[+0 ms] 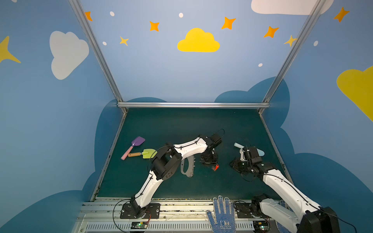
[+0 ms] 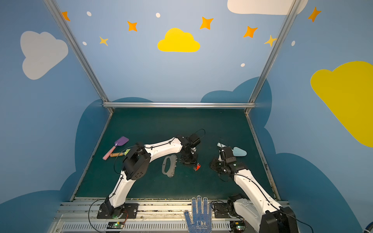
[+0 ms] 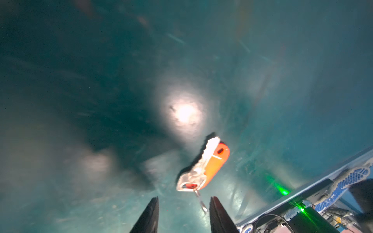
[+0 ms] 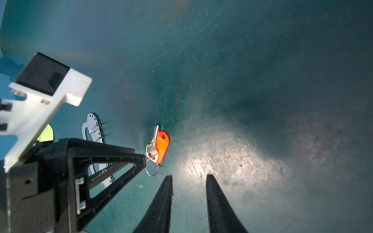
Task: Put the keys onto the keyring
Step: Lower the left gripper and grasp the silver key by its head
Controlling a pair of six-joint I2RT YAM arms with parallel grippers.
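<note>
The keys (image 1: pixel 215 167) (image 2: pixel 197 167), a silvery key with a red-orange tag and a split ring, lie on the green mat right of the keyring (image 1: pixel 187 167) (image 2: pixel 169 166), a flat grey D-shaped plate. My left gripper (image 1: pixel 209 161) (image 3: pixel 184 198) hangs over the bunch, open. In the left wrist view the keys (image 3: pixel 203 167) lie just ahead of the tips, with the split ring standing between the two fingers, close to one. My right gripper (image 1: pixel 235 165) (image 4: pixel 189 176) is open and empty to the right of the keys (image 4: pixel 158 147), a short way off.
A purple shovel (image 1: pixel 135 146) and a green shovel (image 1: pixel 146 153) lie at the left of the mat. A light blue shovel (image 1: pixel 260 152) lies behind the right arm. A blue dotted glove (image 1: pixel 222 213) rests on the front rail. Walls close in three sides.
</note>
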